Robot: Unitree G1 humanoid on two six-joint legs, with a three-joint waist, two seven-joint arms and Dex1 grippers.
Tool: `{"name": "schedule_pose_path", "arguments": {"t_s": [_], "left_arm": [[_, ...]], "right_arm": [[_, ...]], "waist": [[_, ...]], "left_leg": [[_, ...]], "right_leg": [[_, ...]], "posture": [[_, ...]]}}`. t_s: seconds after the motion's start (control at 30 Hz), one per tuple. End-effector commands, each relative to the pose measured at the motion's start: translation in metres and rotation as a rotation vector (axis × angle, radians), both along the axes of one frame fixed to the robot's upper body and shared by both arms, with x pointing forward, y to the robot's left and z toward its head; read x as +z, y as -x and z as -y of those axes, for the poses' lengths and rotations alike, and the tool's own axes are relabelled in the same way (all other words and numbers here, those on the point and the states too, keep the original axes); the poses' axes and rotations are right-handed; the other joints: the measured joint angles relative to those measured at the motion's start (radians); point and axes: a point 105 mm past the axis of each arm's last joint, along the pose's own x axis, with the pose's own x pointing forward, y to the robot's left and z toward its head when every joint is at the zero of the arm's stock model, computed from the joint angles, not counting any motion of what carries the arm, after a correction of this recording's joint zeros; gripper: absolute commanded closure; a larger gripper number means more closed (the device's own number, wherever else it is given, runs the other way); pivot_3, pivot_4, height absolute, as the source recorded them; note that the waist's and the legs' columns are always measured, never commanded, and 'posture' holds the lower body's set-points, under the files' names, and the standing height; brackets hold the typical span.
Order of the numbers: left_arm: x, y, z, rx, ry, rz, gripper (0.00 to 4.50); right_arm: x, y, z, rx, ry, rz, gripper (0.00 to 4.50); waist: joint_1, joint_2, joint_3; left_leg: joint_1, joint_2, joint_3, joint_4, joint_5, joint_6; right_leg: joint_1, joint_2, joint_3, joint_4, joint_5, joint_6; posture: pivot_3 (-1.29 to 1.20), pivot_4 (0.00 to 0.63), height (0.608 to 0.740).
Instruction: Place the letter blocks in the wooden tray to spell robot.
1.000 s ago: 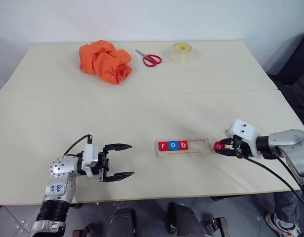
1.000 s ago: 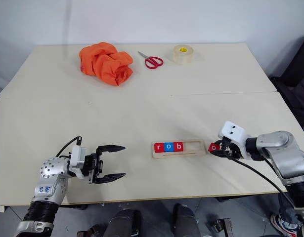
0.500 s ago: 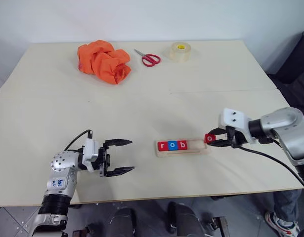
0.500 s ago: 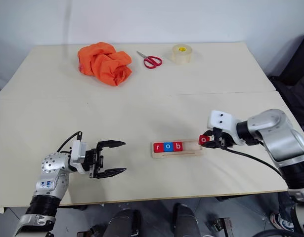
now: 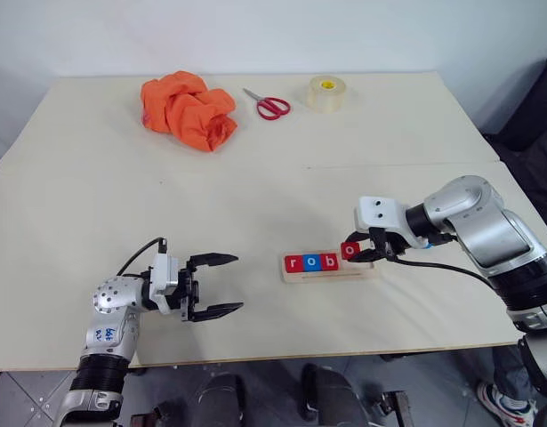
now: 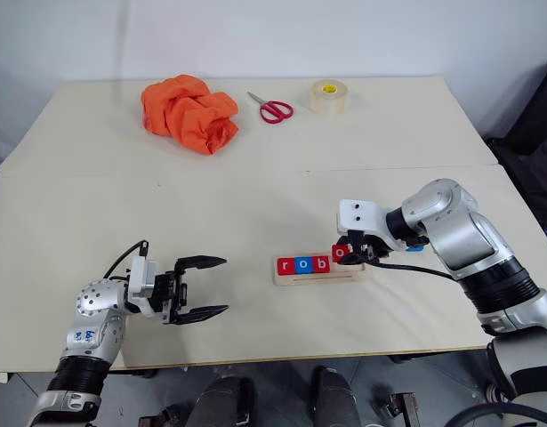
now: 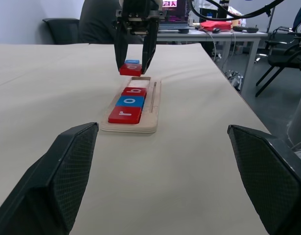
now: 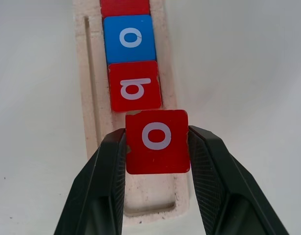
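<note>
The left claw [image 5: 214,286] hovered low over the counter [image 5: 255,196] with its fingers spread wide, holding nothing, well apart from the wooden tray [image 5: 329,267]. In the tray lay three letter blocks reading "r" [image 5: 293,263], "o" [image 5: 311,262] and "b" [image 5: 328,261]: red, blue, red. Just right of the "b", the right claw [image 5: 362,252] pinched a red block marked "o" [image 8: 157,141] by two opposite edges, above the tray's vacant part. Behind that claw sat a blue block [image 7: 132,61], its letter probably hidden.
</note>
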Motion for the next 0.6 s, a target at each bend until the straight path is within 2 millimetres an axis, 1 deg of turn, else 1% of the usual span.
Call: {"name": "schedule_pose_path", "arguments": {"t_s": [0.03, 0.2, 0.6], "left_arm": [[0.008, 0.0024, 0.0006, 0.002, 0.014, 0.044, 0.0], [0.0081, 0.0037, 0.0009, 0.006, 0.014, 0.045, 0.0], [0.0079, 0.0046, 0.0012, 0.009, 0.014, 0.047, 0.0]], "right_arm": [[0.0056, 0.0002, -0.0022, 0.033, 0.011, 0.013, 3.05], [-0.0006, 0.0002, -0.0022, 0.046, 0.026, -0.002, 3.05], [-0.0021, -0.0049, -0.0067, 0.059, 0.028, -0.001, 3.05]], "waist": [[0.0, 0.0, 0.0], [0.0, 0.0, 0.0], [-0.001, 0.0, 0.0]], "left_leg": [[0.0, 0.0, 0.0, 0.0, 0.0, 0.0], [0.0, 0.0, 0.0, 0.0, 0.0, 0.0], [0.0, 0.0, 0.0, 0.0, 0.0, 0.0]], "right_leg": [[0.0, 0.0, 0.0, 0.0, 0.0, 0.0], [0.0, 0.0, 0.0, 0.0, 0.0, 0.0], [0.0, 0.0, 0.0, 0.001, 0.0, 0.0]], "posture": [[0.0, 0.15, 0.74], [0.0, 0.15, 0.74], [0.0, 0.15, 0.74]]}}
